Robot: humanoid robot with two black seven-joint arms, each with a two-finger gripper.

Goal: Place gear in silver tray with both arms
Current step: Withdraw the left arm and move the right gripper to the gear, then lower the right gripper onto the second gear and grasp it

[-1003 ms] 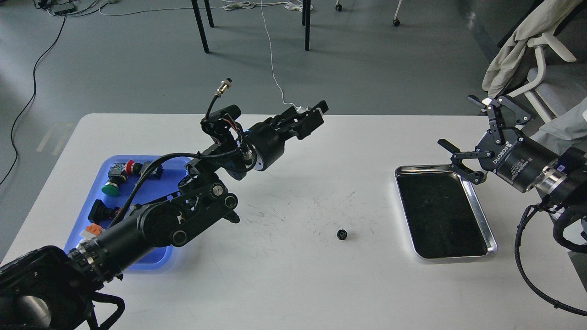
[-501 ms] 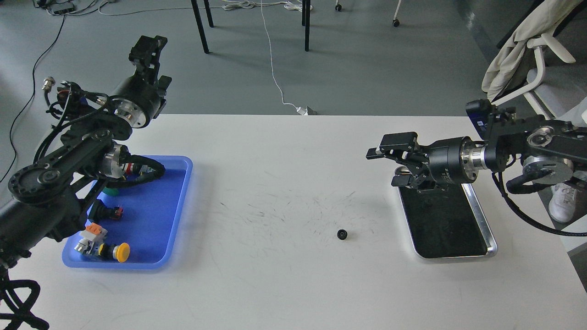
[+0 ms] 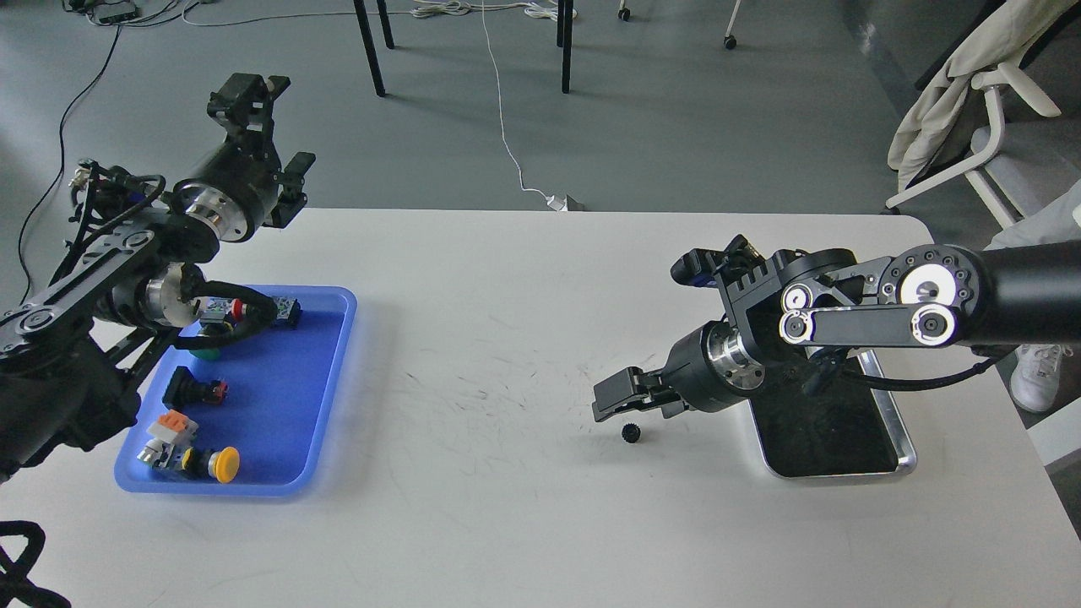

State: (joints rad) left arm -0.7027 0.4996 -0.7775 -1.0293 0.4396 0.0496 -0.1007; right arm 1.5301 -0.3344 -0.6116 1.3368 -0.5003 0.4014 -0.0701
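Our right gripper (image 3: pixel 610 404) hovers just above the gear (image 3: pixel 630 433) on the white table (image 3: pixel 507 507) — jaws too dark to read. The silver tray (image 3: pixel 904 443) holds no gear yet; our left gripper (image 3: pixel 253 110) waits apart, seemingly open.

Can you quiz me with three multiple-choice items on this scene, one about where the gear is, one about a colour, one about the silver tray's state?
1. Where is the gear?
A. in the silver tray
B. on the white table
C. in the blue tray

2. What colour is the tray holding the push buttons?
A. blue
B. red
C. green

3. What does the silver tray hold?
A. the gear
B. a yellow button
C. nothing visible

Answers: 1 B, the gear lies on the table just below the right gripper. 2 A, its rim is blue. 3 C, its visible dark bottom is bare.
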